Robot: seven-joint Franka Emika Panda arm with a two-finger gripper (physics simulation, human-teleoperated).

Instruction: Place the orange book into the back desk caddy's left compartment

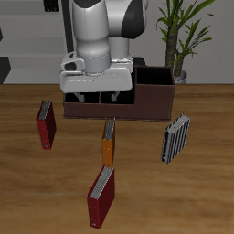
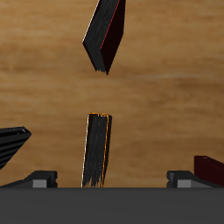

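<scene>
The orange book (image 1: 109,144) stands upright on the table in front of the back desk caddy (image 1: 151,102), its pale page edge showing. In the wrist view the orange book (image 2: 98,150) stands just beyond the fingers, apart from them. My gripper (image 1: 98,99) hangs open and empty above the table between the caddy's front wall and the book; in the wrist view the gripper (image 2: 112,179) shows only its two finger bases, spread wide. The caddy's left compartment is mostly hidden behind my hand.
A dark red book (image 1: 46,124) stands toward the table's side, another dark red book (image 1: 101,196) near the front edge (image 2: 105,35). A grey-and-black striped book (image 1: 175,138) stands beside the caddy's taller end. A potted plant (image 1: 180,37) stands behind the caddy.
</scene>
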